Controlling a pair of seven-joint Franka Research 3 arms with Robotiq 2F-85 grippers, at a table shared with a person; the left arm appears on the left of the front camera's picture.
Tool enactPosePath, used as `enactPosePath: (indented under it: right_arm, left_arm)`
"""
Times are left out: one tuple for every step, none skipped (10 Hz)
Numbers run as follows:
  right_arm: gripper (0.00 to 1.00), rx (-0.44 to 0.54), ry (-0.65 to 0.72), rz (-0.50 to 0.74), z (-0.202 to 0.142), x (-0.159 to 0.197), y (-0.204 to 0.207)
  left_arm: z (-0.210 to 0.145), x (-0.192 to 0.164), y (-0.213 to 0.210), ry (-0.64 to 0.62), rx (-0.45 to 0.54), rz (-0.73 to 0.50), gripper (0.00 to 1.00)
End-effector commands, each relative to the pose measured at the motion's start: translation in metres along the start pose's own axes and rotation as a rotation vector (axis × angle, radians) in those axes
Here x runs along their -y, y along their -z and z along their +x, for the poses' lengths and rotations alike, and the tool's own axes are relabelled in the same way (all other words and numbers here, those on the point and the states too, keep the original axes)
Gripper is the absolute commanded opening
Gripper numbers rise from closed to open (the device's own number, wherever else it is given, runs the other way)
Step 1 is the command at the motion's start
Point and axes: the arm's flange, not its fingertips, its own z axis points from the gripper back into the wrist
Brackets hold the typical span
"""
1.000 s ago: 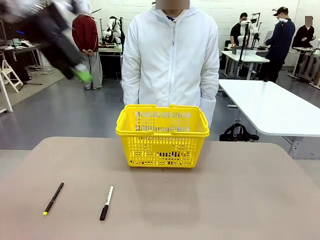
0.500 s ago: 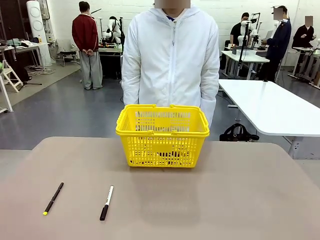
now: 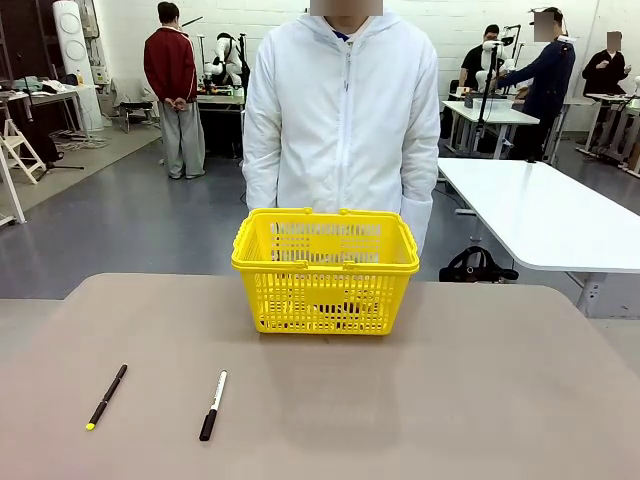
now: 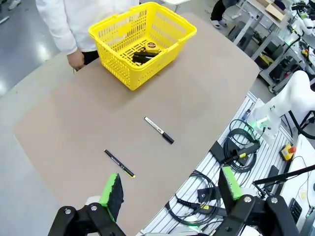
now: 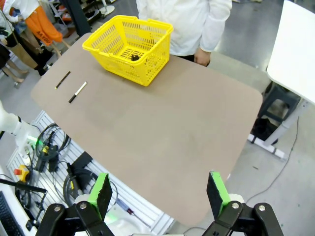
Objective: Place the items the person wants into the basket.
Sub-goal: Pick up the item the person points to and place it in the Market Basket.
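pen (image 3: 107,396), marker (image 3: 213,405) lie apart on table (image 3: 480,400) before basket (image 3: 325,272).

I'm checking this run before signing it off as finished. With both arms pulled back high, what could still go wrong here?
The pen and marker lie on the table; a further pick could wrongly add them to the basket. The basket sits near the far edge by the person, so a nudge might shift it. Dark items show inside, but which ones cannot be told.
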Motion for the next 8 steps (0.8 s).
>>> enactPosePath:
  right_arm:
    - [1.00, 0.011, -0.014, 0.024, 0.0011, -0.0015, 0.0018]
    - [1.00, 0.011, -0.014, 0.024, 0.0011, -0.0015, 0.0018]
    - [1.00, 0.011, -0.014, 0.024, 0.0011, -0.0015, 0.0018]
    - [1.00, 0.011, -0.014, 0.024, 0.0011, -0.0015, 0.0018]
    - [1.00, 0.011, -0.014, 0.024, 0.0011, -0.0015, 0.0018]
    - [1.00, 0.011, -0.014, 0.024, 0.0011, -0.0015, 0.0018]
    - [1.00, 0.011, -0.014, 0.024, 0.0011, -0.0015, 0.0018]
    - [1.00, 0.011, -0.014, 0.024, 0.0011, -0.0015, 0.0018]
  left_arm:
    - [-0.0004, -0.0062, 0.0095, -0.019, 0.029, 0.011, 1.00]
    - [0.0000, 0.0000, 0.0000, 0.000, 0.000, 0.000, 1.00]
    - [0.0000, 0.0000, 0.0000, 0.000, 0.000, 0.000, 1.00]
    - [0.0000, 0.0000, 0.0000, 0.000, 0.000, 0.000, 1.00]
    - [0.0000, 0.0000, 0.0000, 0.000, 0.000, 0.000, 1.00]
    - [0.0000, 0.0000, 0.0000, 0.000, 0.000, 0.000, 1.00]
    - [0.0000, 0.0000, 0.0000, 0.000, 0.000, 0.000, 1.00]
    - [0.0000, 0.0000, 0.0000, 0.000, 0.000, 0.000, 1.00]
